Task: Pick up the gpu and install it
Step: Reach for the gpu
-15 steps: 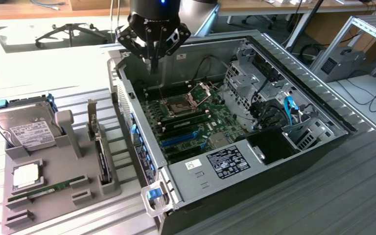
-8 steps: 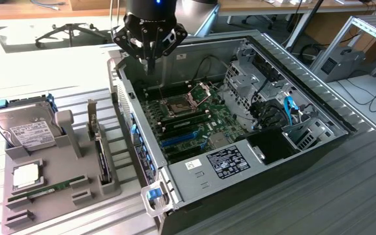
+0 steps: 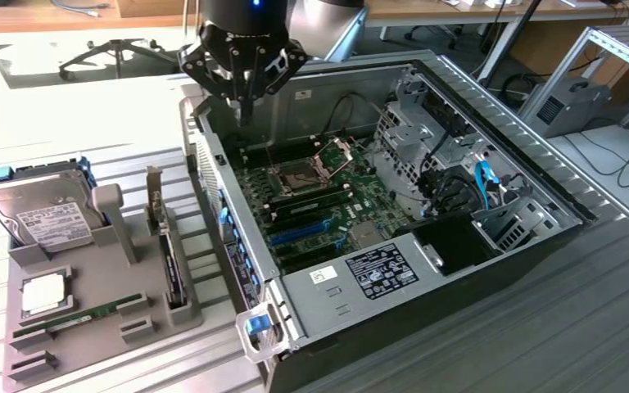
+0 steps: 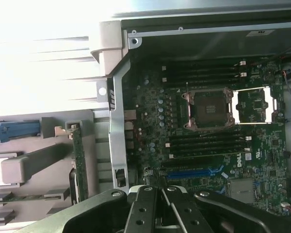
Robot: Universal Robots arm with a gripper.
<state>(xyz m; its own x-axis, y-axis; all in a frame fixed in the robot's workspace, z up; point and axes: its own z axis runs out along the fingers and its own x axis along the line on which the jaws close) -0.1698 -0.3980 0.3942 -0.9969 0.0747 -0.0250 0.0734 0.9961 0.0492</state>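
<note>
Gpu (image 3: 168, 250) stands on the rack (image 3: 101, 291), well apart from closed fingers (image 3: 246, 100).

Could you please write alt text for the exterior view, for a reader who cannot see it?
The arm's shut pincer hangs empty above an open PC case, its motherboard exposed. On the exterior view's left, the gpu stands on edge in a grey holder beside a hard drive.

gpu (image 3: 168, 254) on edge in tray (image 3: 107, 282), case (image 3: 314, 319) just beside (to exterior view's right), motherboard (image 3: 326, 205) inside
</note>
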